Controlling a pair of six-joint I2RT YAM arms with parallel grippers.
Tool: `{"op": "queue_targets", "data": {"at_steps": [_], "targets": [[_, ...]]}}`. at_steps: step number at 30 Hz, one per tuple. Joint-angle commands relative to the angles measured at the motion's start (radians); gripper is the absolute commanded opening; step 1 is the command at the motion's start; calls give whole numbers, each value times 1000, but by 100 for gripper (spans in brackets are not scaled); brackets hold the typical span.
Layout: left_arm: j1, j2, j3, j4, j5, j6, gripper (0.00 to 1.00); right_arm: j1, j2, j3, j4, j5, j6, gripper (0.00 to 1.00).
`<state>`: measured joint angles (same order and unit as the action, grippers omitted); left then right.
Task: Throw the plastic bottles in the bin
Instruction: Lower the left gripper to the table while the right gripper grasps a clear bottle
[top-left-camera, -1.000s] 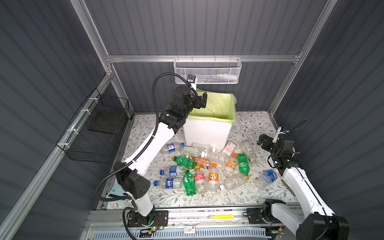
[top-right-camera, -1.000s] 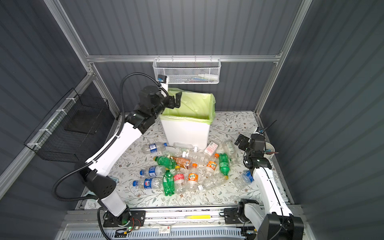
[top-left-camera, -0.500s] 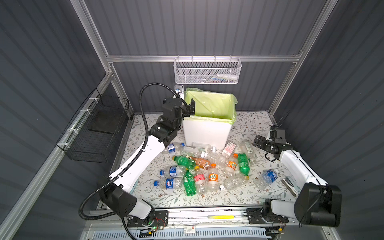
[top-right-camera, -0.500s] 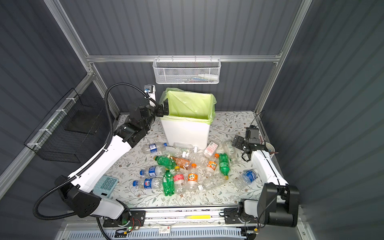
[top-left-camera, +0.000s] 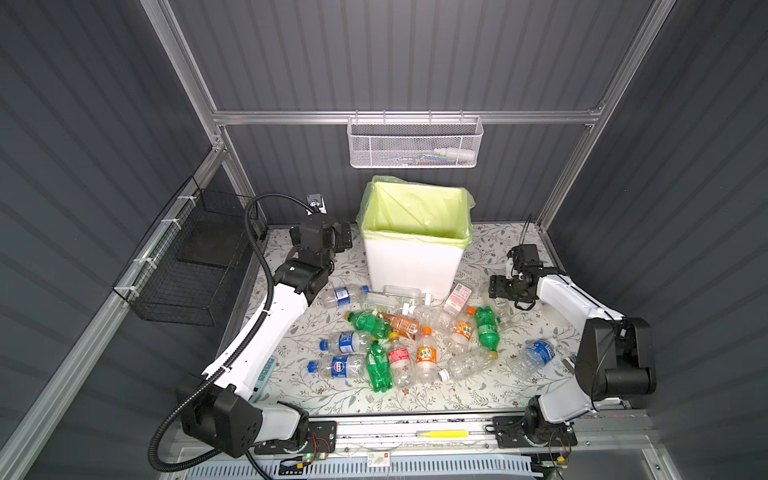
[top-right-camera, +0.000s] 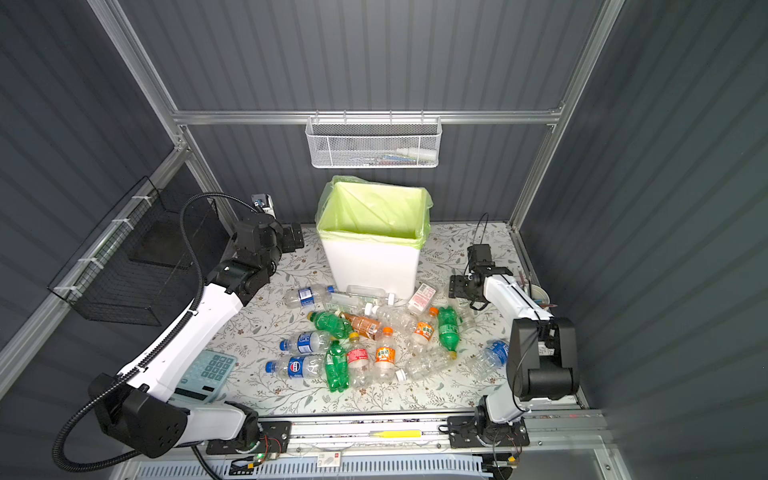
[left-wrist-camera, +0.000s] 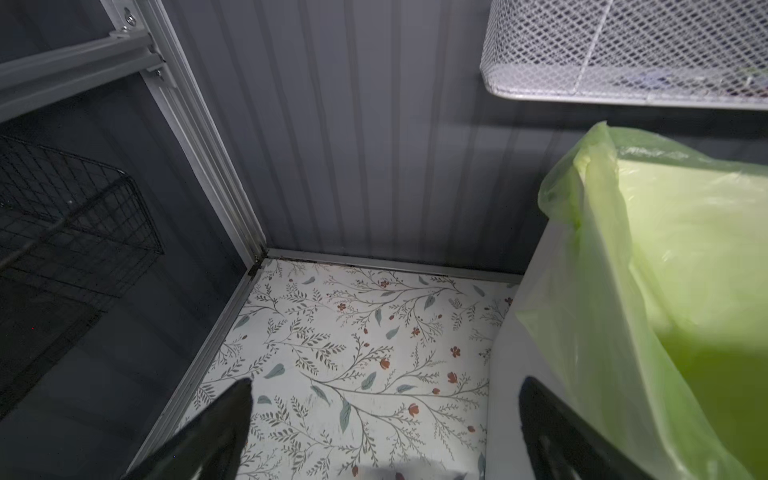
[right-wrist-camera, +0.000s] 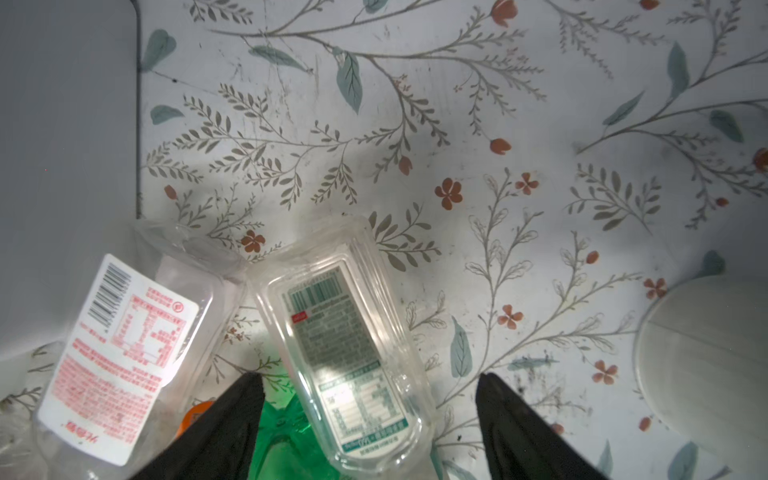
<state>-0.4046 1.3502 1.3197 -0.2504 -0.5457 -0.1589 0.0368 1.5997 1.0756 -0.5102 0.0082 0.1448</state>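
The bin (top-left-camera: 413, 266) is white, its bag (top-left-camera: 415, 208) lime-green, bottles (top-left-camera: 486, 328) clear or green, tabletop (top-left-camera: 478, 392) floral

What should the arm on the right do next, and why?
Probably close the right gripper on the clear bottle with the green-printed label. In the right wrist view its jaws stand open on either side of that bottle, which lies flat and is not yet gripped.

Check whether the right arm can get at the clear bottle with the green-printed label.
Probably yes. The right gripper hangs open right over that clear bottle, a finger on each side, nothing covering it; the red-labelled bottle lies close beside.
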Motion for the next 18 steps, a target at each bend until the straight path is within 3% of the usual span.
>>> {"op": "queue_targets", "data": {"at_steps": [1, 18], "targets": [[6, -16, -29, -27, -21, -43, 100, 7, 35, 36, -42, 15, -39, 80], [33, 13, -80, -47, -16, -100, 100, 20, 154, 87, -24, -8, -57, 67]]}}
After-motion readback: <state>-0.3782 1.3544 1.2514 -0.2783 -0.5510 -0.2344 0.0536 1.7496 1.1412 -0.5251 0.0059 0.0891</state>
